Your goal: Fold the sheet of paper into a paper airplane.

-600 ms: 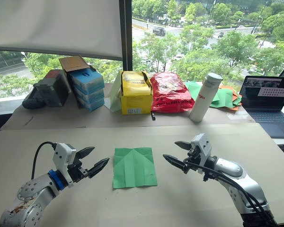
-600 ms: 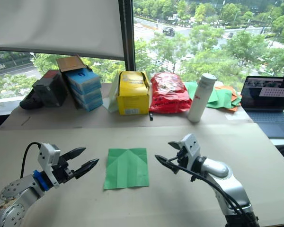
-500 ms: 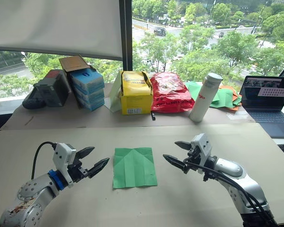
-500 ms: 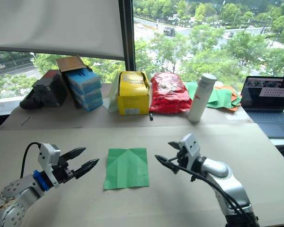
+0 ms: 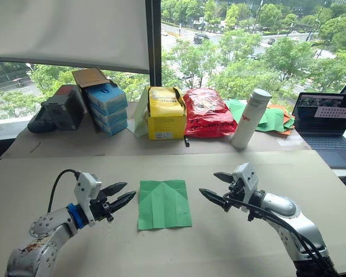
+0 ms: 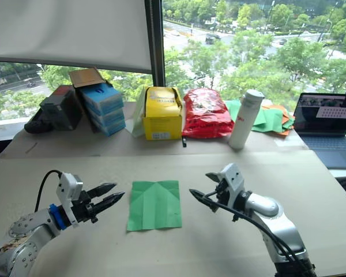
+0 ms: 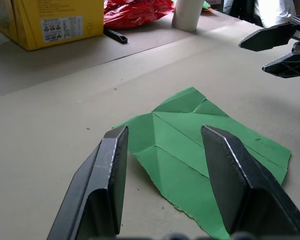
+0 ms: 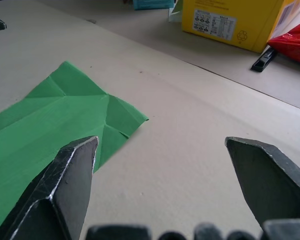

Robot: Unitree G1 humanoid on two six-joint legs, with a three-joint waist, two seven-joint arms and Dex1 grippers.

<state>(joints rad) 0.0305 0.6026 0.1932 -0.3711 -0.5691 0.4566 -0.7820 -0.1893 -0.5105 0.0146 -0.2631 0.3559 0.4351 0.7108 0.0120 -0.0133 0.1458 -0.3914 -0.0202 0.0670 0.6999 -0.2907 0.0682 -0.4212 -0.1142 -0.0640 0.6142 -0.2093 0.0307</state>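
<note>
The sheet of paper is bright green and lies flat in the middle of the tan table. Its two far corners lie open, with slanting creases meeting in a point, and crease lines run down it. My left gripper hovers just left of the sheet, open with a narrow gap and nothing between its fingers. My right gripper hangs a little right of the sheet, wide open and empty. In the right wrist view the sheet lies off to one side of those fingers. A paper airplane is out of view.
Along the back stand stacked blue boxes, a dark case, a yellow box, a red bag and a white bottle. A heap of green and orange sheets and a laptop sit at the back right.
My left gripper has moved right, closer to the sheet's left edge, and its fingers stand closer together. The right arm and the sheet have not moved.
</note>
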